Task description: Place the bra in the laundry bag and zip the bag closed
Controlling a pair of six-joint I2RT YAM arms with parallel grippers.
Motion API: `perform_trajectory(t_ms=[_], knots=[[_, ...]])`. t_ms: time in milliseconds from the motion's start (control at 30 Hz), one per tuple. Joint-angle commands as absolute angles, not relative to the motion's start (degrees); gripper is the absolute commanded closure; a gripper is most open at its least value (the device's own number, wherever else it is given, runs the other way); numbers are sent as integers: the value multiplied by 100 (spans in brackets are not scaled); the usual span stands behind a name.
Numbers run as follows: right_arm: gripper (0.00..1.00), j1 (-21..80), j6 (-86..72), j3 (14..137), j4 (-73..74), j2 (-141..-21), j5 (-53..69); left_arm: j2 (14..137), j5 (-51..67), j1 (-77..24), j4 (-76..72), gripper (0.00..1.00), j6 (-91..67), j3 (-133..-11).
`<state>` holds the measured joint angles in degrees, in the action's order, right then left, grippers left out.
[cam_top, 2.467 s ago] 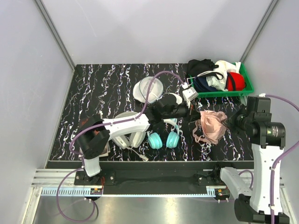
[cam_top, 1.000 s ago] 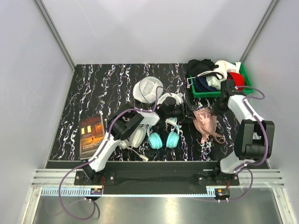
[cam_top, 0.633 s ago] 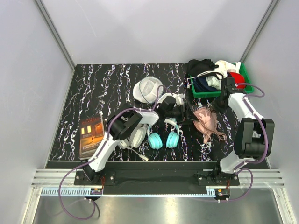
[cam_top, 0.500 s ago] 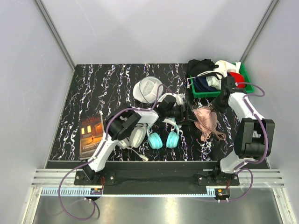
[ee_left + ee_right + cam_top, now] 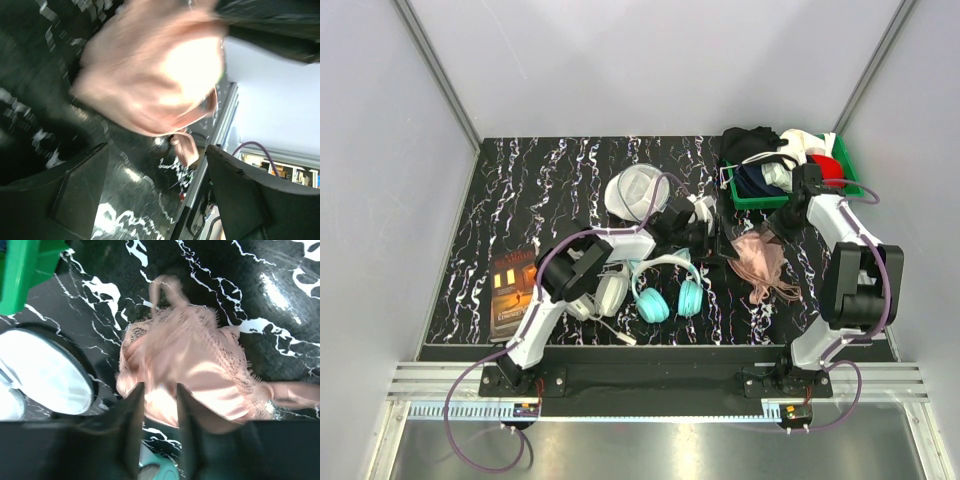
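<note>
Right, the bra (image 5: 763,258) lies crumpled on the black marbled table (image 5: 520,180), just off the near left corner of the green bin (image 5: 757,202), outside the bin and touching none of the clothes heaped in it. Both arms are crowding it. The right gripper (image 5: 776,226) hangs over the edge of the bra closest to the bin. On the right wrist view its jaws stand a narrow gap apart, with pink lace (image 5: 195,360) showing through the slot. The picture is smeared, so I cannot tell whether either finger (image 5: 132,430) touches the fabric.

Over on the left side of the bra comes the left gripper (image 5: 713,240), and its jaws are spread wide. On its own camera the two dark fingers (image 5: 80,190) frame bare table, and the bra (image 5: 150,75) is a blurred pink mass just beyond their tips, not between them.

Now the laundry bag (image 5: 638,190), white, round and domed, sits well to the left of the bin and apart from the bra. Teal headphones (image 5: 665,290) lie left of the bin too, but further toward the near edge. A white-grey pair (image 5: 605,290) sits further left again, partly under the left arm, and a book (image 5: 515,285) lies furthest from the bin.
</note>
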<state>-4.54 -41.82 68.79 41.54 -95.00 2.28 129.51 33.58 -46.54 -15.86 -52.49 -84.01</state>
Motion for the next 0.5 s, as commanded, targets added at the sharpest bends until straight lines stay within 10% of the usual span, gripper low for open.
perform_trajectory(t_ms=[0, 200, 467], knots=[[55, -457, -4219, 7128, 4192, -9528, 458, 13165, 3621, -4614, -1872, 16, -5326, -9069], [29, -483, -3657, 7207, 4762, -9072, 35, 13245, 3490, -4623, -1828, 19, -5405, -9149], [49, -483, -3586, 5952, 4808, -7982, 483, 12982, 3638, -4684, -1040, 54, -4819, -9228]])
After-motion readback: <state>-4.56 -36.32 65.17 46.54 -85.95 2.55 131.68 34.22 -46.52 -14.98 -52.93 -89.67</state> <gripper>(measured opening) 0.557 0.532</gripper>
